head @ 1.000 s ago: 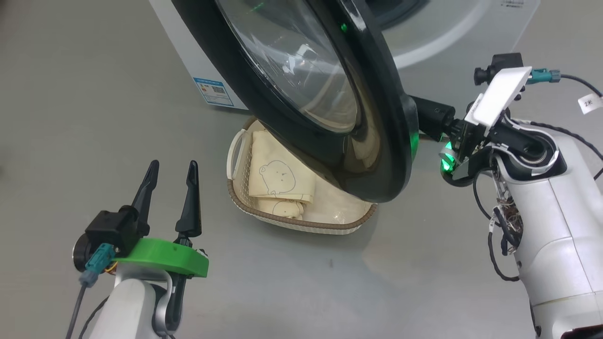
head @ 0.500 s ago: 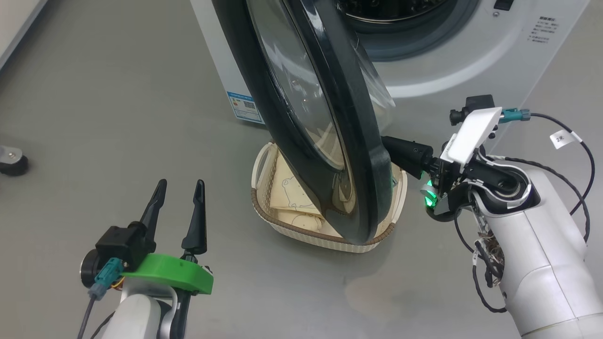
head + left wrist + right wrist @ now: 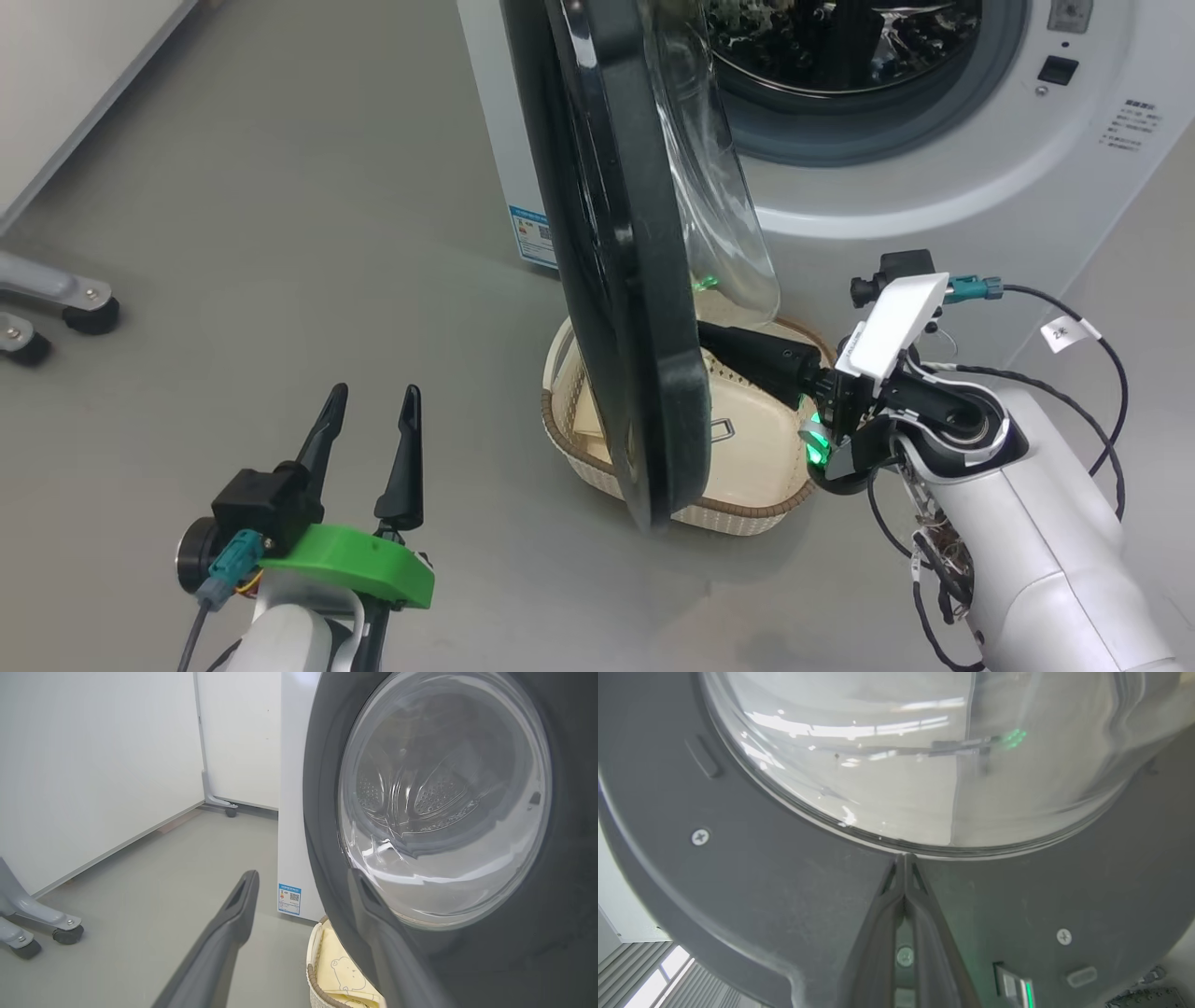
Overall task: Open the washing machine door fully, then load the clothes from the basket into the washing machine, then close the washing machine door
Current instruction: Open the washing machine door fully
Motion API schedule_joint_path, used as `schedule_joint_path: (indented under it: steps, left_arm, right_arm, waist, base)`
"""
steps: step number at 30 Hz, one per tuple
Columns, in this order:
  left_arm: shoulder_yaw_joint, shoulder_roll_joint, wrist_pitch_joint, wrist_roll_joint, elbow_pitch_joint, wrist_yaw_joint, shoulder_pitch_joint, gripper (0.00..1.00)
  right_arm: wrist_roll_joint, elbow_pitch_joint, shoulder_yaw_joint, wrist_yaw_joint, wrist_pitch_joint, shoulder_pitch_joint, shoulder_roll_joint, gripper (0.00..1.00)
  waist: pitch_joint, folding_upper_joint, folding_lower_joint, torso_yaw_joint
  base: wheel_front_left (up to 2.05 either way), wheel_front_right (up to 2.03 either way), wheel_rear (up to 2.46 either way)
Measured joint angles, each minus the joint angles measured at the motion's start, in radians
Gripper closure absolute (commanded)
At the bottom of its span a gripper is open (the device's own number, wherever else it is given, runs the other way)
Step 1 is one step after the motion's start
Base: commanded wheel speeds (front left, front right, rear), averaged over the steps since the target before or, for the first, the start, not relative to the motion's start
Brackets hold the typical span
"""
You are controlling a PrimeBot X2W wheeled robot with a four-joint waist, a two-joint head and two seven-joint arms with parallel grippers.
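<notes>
Washing machine door (image 3: 616, 280): caught almost edge-on in the head view, standing out from the washing machine (image 3: 934, 187); its top is cut off by the frame.
Right fingers (image 3: 878, 942): pressed together, with their tips set where the clear glass bowl meets the door's black inner side; in the head view only the tips are hidden behind the door.
Left fingers (image 3: 403, 457): held apart with nothing between them, low over the floor (image 3: 280, 233), well left of the door.
Basket (image 3: 747, 513): set on the floor under the door, just in front of the machine; its middle is masked by the door's edge.
Clothes (image 3: 747, 439): cream fabric lying in the basket, largely covered; a bear outline can be made out in the left wrist view (image 3: 343, 975).
Drum (image 3: 840, 47): shiny steel, with just its lower part seen.
Label sticker (image 3: 534, 233): blue, partly hidden by the door; its print is too small to be read.
</notes>
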Motion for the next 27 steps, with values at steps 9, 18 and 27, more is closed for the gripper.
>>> schedule_joint_path:
  steps: [9, 18, 27]
  left_arm:
    - [-0.003, 0.002, 0.0, 0.001, 0.005, -0.007, 0.021, 0.0]
    - [0.014, 0.003, 0.0, 0.002, -0.005, -0.007, 0.036, 0.0]
    - [0.021, 0.003, 0.0, 0.01, -0.023, -0.006, 0.046, 0.0]
  right_arm:
    - [0.118, -0.036, 0.144, 0.0, -0.043, 0.029, 0.002, 1.0]
    - [0.187, -0.054, 0.245, -0.001, -0.107, 0.029, 0.0, 1.0]
    - [0.231, -0.055, 0.327, -0.001, -0.166, 0.027, 0.001, 1.0]
  waist:
    - [-0.034, 0.0, 0.0, 0.041]
    - [-0.042, 0.0, 0.0, 0.048]
    - [-0.045, 0.0, 0.0, 0.051]
  base:
    - [0.0, 0.0, 0.0]
    - [0.0, 0.0, 0.0]
    - [0.0, 0.0, 0.0]
